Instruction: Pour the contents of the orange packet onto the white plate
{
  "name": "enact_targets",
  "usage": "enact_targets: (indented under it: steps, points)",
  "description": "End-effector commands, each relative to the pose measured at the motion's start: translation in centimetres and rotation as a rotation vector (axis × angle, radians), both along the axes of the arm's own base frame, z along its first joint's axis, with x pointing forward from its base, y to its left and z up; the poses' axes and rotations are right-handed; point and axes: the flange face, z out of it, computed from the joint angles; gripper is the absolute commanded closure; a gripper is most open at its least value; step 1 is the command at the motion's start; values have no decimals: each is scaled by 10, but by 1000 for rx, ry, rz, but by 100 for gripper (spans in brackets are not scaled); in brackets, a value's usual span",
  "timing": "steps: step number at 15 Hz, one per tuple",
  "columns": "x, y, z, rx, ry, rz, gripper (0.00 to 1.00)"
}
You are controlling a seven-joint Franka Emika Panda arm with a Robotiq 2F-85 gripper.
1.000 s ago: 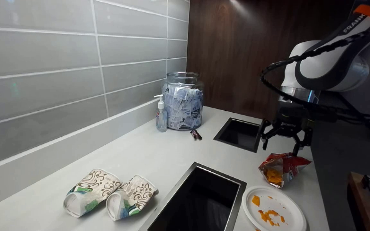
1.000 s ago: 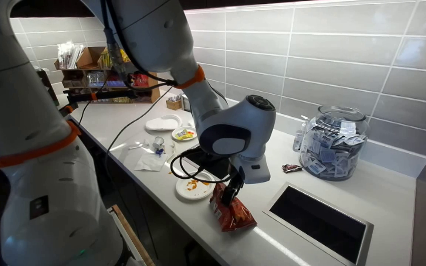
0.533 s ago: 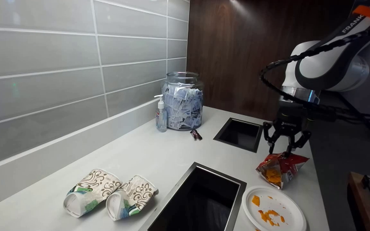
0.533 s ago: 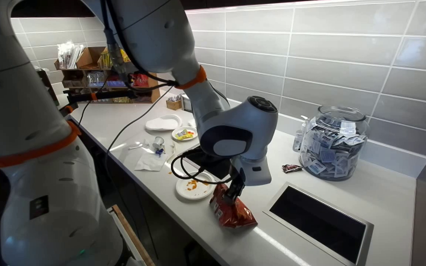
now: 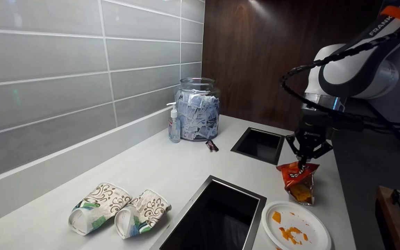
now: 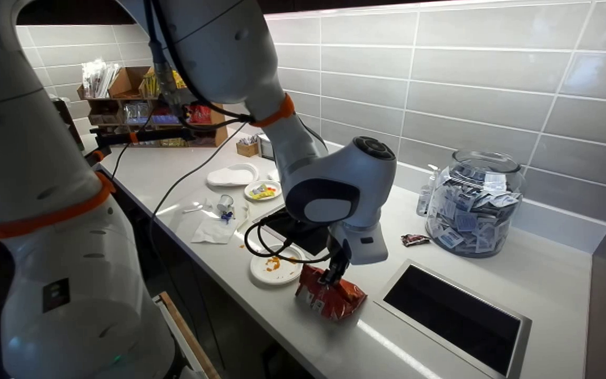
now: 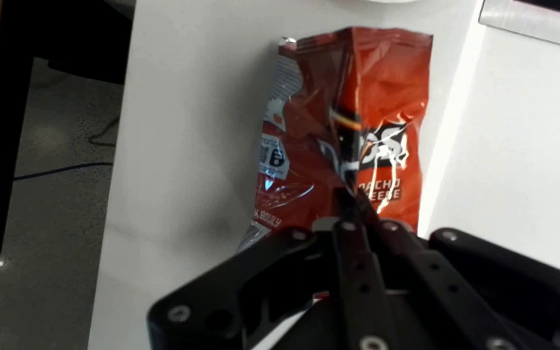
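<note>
Your white worktop (image 5: 144, 170) runs along a grey tiled wall (image 5: 47, 57) to a dark wood-grain panel (image 5: 248, 62), above grey floor (image 7: 61, 214).

- In an exterior view we look down along the counter (image 5: 158, 163) toward a dark wood panel (image 5: 245, 62), the tiled wall (image 5: 47, 55) at left, the arm (image 5: 342, 71) entering at right.
- In an exterior view we look from close by the arm, which fills the left, along the counter toward shelves (image 6: 125, 81) at the far end.
- In both exterior views we share the glass jar (image 5: 198, 114), orange packet (image 5: 298, 181) and white plate (image 5: 316, 227).
- In the wrist view we look steeply down past the gripper (image 7: 353, 195) at the orange packet, close up.
</note>
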Motion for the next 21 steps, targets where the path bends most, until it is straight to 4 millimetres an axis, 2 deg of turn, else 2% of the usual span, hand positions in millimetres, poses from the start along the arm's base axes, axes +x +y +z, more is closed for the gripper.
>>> enact_targets:
  steps: [1, 6, 13, 21]
  points:
    - [2, 5, 11, 0, -16, 49, 100]
    - [8, 19, 34, -46, -36, 156, 100]
    - [15, 54, 75, -136, -135, 474, 100]
    - [25, 98, 81, -169, -277, 892, 100]
